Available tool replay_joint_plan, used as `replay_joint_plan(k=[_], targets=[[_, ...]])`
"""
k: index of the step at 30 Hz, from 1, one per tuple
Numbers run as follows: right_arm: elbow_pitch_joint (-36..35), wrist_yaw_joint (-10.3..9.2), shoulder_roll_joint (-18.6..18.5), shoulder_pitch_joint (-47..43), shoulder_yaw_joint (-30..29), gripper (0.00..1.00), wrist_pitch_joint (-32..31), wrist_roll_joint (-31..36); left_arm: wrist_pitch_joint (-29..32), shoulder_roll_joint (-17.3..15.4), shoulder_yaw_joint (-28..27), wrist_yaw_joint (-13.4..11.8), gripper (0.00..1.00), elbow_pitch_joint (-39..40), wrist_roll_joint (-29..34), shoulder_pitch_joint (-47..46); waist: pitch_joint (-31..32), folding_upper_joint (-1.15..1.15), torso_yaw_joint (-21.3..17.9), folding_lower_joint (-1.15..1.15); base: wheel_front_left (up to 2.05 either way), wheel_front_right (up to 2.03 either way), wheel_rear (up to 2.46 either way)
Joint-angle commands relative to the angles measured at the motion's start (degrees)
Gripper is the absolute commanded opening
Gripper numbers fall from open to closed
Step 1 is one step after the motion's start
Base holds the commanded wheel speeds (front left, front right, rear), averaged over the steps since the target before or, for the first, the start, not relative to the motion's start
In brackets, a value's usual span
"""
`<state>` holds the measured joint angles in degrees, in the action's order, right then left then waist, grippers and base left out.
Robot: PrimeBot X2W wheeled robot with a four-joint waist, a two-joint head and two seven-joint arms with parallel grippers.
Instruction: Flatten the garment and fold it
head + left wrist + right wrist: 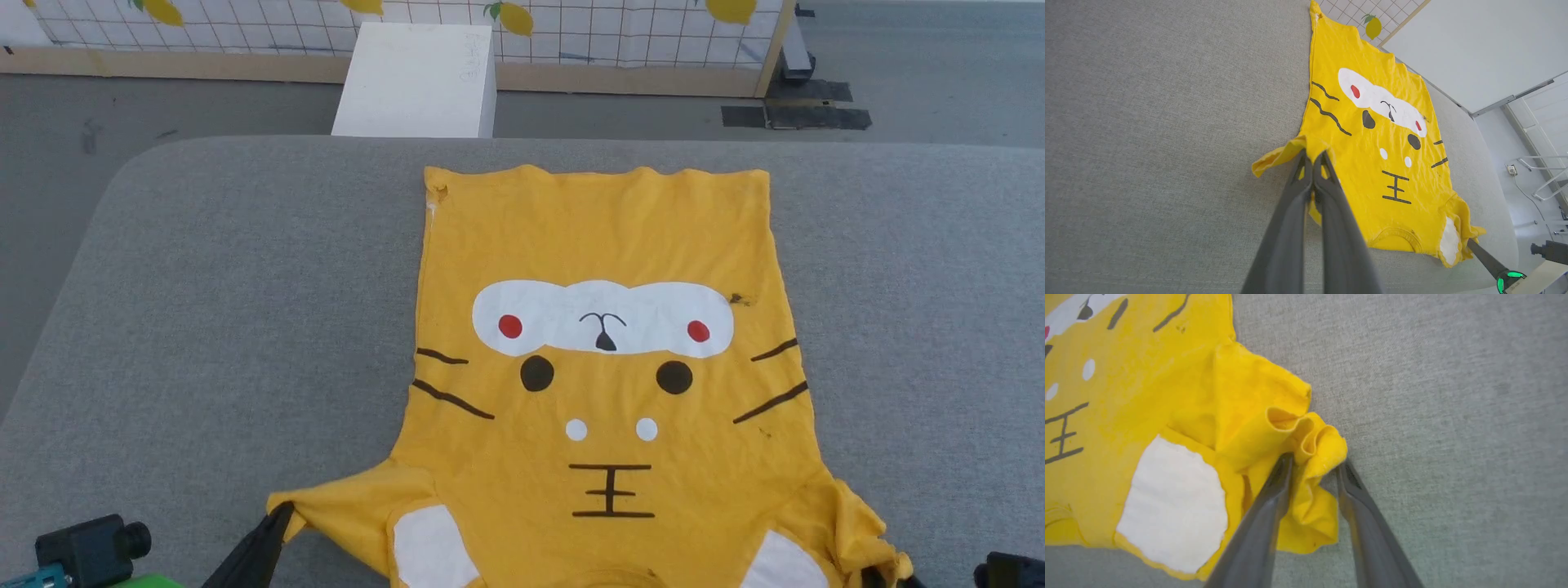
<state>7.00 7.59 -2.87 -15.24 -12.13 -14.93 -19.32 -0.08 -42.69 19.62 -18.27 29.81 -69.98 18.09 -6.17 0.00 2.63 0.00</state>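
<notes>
Nearest to the robot, the left gripper point(1312, 157) has its two dark fingers pressed together on the edge of the left sleeve point(1278, 157) of the yellow T-shirt point(604, 237). The right gripper point(1314, 461) has its fingers parted. The bunched, curled end of the right sleeve point(1257, 400) sits loosely between them, touching the inner side of one finger; it is not pinched.

The T-shirt lies face up on the grey cloth-covered table point(204, 286), mostly flat. Its collar point(1398, 237) is at the near edge and both sleeves are wrinkled. Further up comes the cat print: white ear patches, black forehead lines, two small white dots, black eyes, whiskers, then the white muzzle patch point(602, 317) with red cheeks. The wavy hem point(596, 175) is on the far side, close to the far table edge.

Behind the table a white box point(416, 82) stands on the grey floor, and behind it a grid-patterned sheet with lemons point(612, 33).
</notes>
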Motion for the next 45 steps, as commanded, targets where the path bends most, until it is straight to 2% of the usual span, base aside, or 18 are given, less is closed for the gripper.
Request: replay_joint_plan(k=[1,4,9,13,17,18,21,27,31,35,45], targets=[[-1.6,-0.10,0.0,1.1,-0.8,1.00,-0.7,-0.9,-0.1,0.4,0.1,-0.2,0.00,0.4,0.4,-1.0,-0.3,0.00,0.1,0.00,0.00,0.00,0.00],[-10.1,-0.10,-0.7,1.3,-2.1,1.00,-5.0,-1.5,-0.6,0.5,-0.1,-0.1,0.00,1.0,0.6,-0.8,-1.3,0.00,0.2,0.00,0.00,0.00,0.00],[-31.1,-0.10,-5.5,6.2,-6.8,1.00,-15.5,-0.9,-1.8,0.5,-0.9,0.8,0.00,2.0,1.0,-1.0,-4.6,0.00,0.9,0.00,0.00,0.00,0.00],[-35.4,-0.10,-10.1,18.7,-8.1,1.00,-22.2,0.4,-2.7,0.4,-1.3,1.6,0.00,3.3,2.0,-2.4,-8.5,0.00,2.2,0.00,0.00,0.00,0.00],[-31.2,-0.10,-12.9,33.4,-6.2,1.00,-25.8,3.5,-3.6,0.4,-1.5,2.7,0.00,4.5,3.5,-4.8,-12.8,0.00,4.1,0.00,0.00,0.00,0.00],[-29.5,-0.10,-12.6,36.6,-5.7,1.00,-26.5,3.9,-3.6,0.5,-1.5,2.9,0.00,4.8,3.7,-5.3,-13.9,0.00,4.5,0.00,0.00,0.00,0.00],[-22.8,-0.10,-13.8,46.8,-3.0,1.00,-27.9,7.5,-3.6,0.3,-1.2,3.7,0.00,5.4,4.7,-7.1,-17.6,0.00,6.1,0.00,0.00,0.00,0.00],[-9.3,-0.10,-13.8,61.1,-3.1,1.00,-29.4,15.0,-3.5,0.4,-0.7,5.5,0.00,5.9,5.9,-10.8,-23.5,0.00,9.0,0.00,0.00,0.00,0.00],[-2.6,-0.10,-12.2,65.9,-4.7,1.00,-30.6,18.3,-3.4,0.8,0.0,6.7,0.00,5.8,6.4,-12.9,-26.5,0.00,10.4,0.00,0.00,0.00,0.00],[1.2,-0.10,-10.4,68.2,-6.2,1.00,-31.0,20.7,-3.3,1.4,0.7,7.5,0.00,4.7,6.6,-14.3,-28.5,0.00,11.4,0.00,0.00,0.00,0.00],[3.9,-0.10,-7.0,68.5,-10.0,1.00,-32.4,24.4,-3.6,2.4,1.4,8.9,0.00,2.9,6.7,-16.1,-31.6,0.00,12.5,0.00,0.00,0.00,0.00]])
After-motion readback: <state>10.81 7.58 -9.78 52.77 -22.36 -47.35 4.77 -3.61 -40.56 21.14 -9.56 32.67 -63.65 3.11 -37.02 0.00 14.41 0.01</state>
